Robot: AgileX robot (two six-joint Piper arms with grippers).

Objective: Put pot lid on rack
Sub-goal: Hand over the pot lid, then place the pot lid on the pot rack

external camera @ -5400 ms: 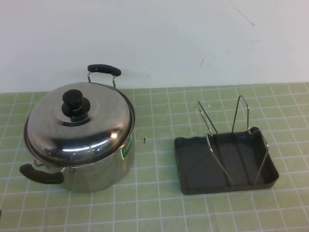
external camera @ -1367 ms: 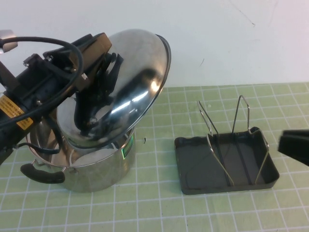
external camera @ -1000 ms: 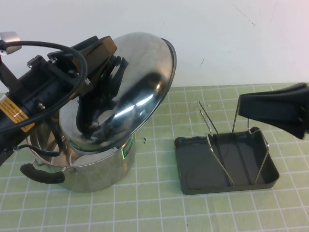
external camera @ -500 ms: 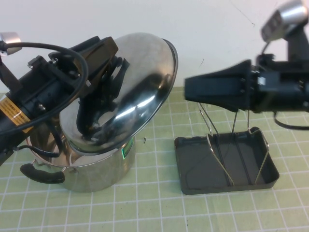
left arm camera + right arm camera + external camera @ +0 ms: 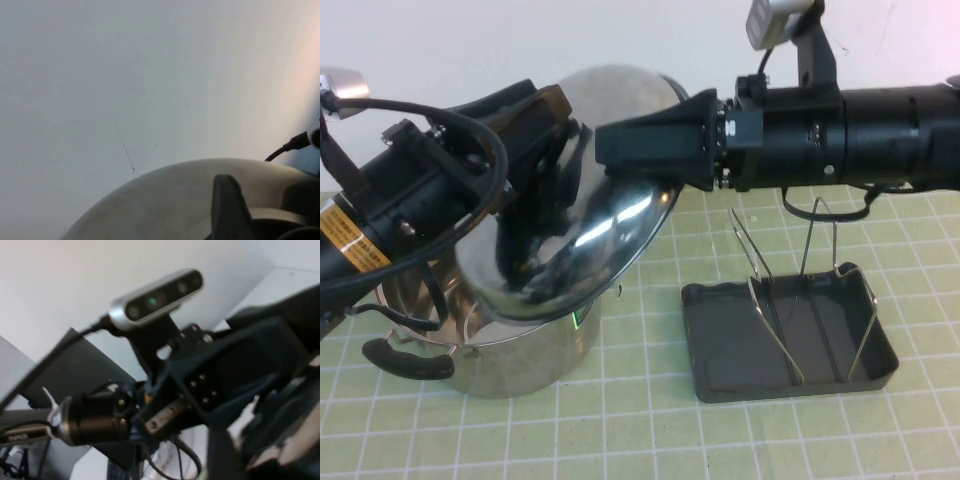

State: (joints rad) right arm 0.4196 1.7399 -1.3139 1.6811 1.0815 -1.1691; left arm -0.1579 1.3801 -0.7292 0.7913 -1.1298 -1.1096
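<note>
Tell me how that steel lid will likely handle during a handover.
The pot lid looks rigid and polished, so probably slippery at its rim. Left gripper holds it tilted by the knob, so it may swing. Right gripper reaches its upper edge; the rack waits below.

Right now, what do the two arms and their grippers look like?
Both arms are matte black with boxy black grippers. The left gripper, over the pot, trails looping black cables, and its arm bears a yellow-orange label. The right gripper, reaching in from the right, has a silver wrist camera mounted above it.
</note>
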